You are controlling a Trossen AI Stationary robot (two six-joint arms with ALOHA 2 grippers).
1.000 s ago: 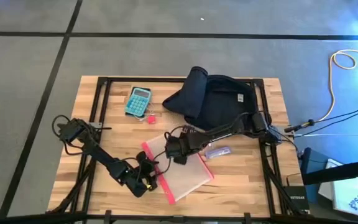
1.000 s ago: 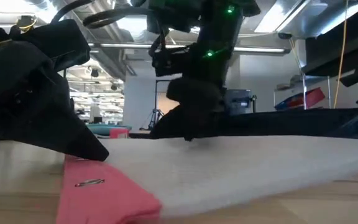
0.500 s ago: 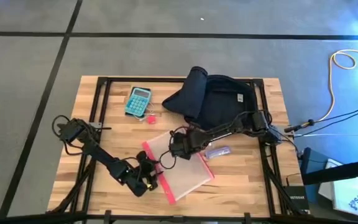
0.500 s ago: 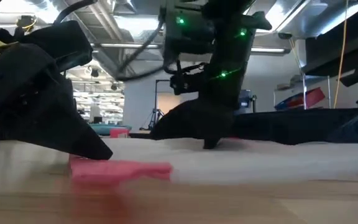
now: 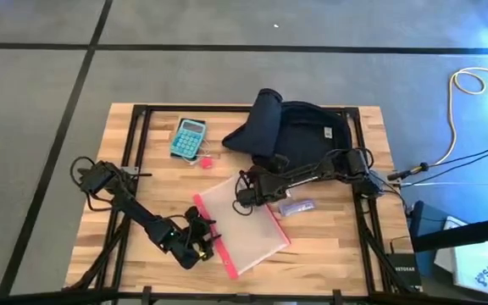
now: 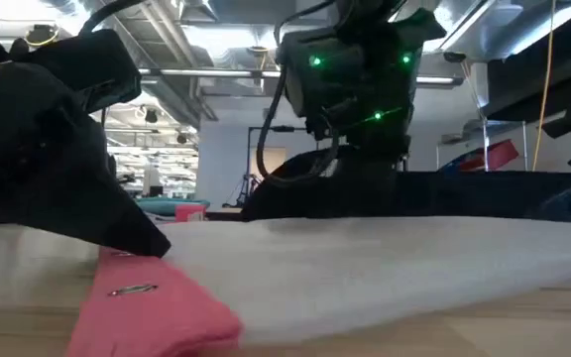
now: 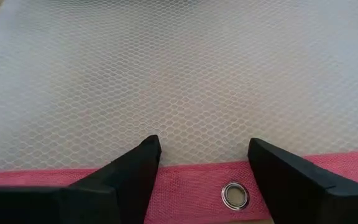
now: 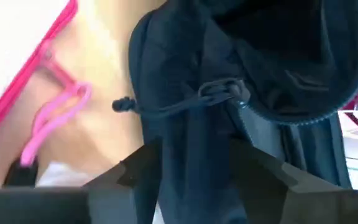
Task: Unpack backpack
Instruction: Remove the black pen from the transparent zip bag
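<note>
The dark navy backpack [image 5: 299, 135] lies at the table's far right, and its zipper pull cord [image 8: 185, 102] shows in the right wrist view. A clear mesh pouch with red edges [image 5: 244, 224] lies flat near the middle front. My right gripper [image 5: 244, 193] hovers open between the pouch's far end and the backpack, holding nothing. My left gripper [image 7: 204, 146] stands open at the pouch's near red edge [image 7: 291, 180], beside a metal eyelet [image 7: 234, 194]. My left gripper's open fingers [image 7: 135, 168] stand over the pouch's near red edge, coming in low from the table's near left. Whether they touch the pouch I cannot tell.
A teal calculator [image 5: 188, 136] and a small red piece [image 5: 203, 161] lie at the far left of the backpack. A small purple item [image 5: 296, 207] lies right of the pouch. A pink loop [image 8: 55, 121] lies by the backpack. Black frame bars cross the tabletop.
My right gripper has risen off the pouch and gone toward the table's far edge, nearer the backpack. The pouch's near red end lies low in the low view, much as before.
</note>
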